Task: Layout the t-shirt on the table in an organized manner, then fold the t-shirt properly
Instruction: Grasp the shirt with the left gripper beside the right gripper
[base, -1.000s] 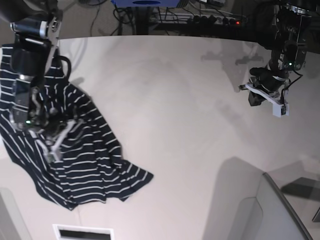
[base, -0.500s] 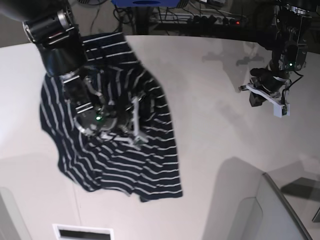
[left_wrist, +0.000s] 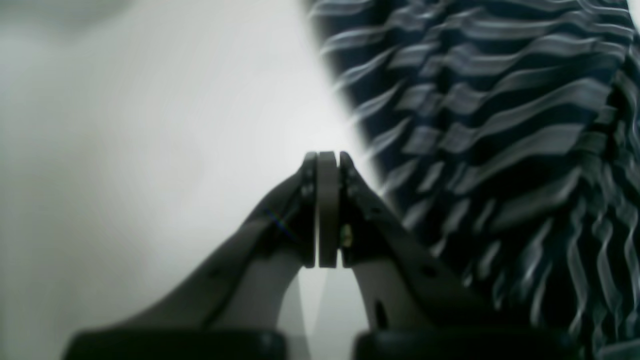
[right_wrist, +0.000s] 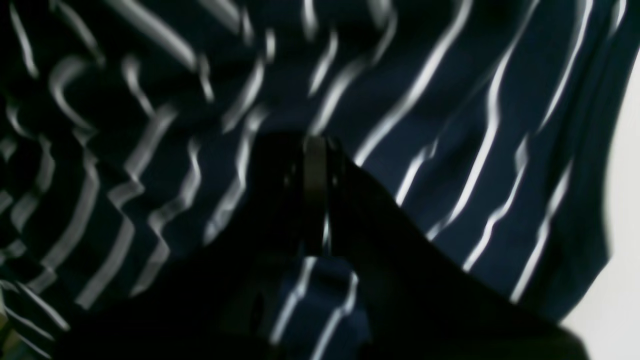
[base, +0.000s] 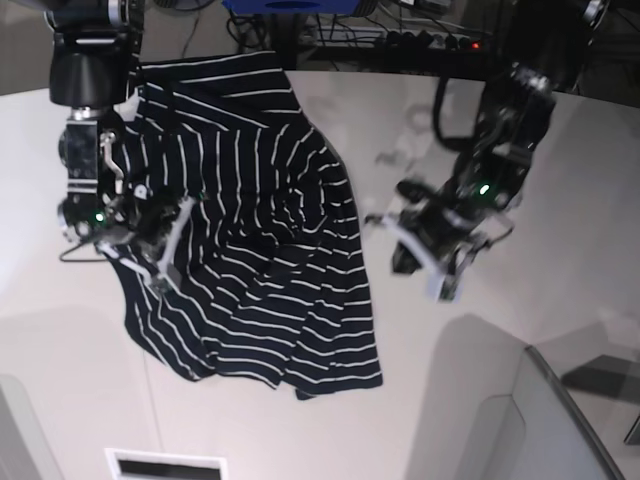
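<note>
The t-shirt (base: 260, 250), dark navy with thin white stripes, lies rumpled on the surface (base: 480, 400), under the closed, empty right gripper (base: 150, 255); the left gripper (base: 430, 262) is closed, empty

From my station the t-shirt (base: 262, 250) looks like soft, matt cloth, dark navy with thin white stripes, and it lies in loose wrinkles without any shine. The table (base: 300, 420) is a smooth white surface, slightly glossy, because I see faint reflections and soft shadows on it. The left gripper (left_wrist: 327, 165) seems made of matt dark plastic with a paler flat pad between. The right gripper (right_wrist: 315, 150) looks dark and matt, its material I cannot tell.
</note>
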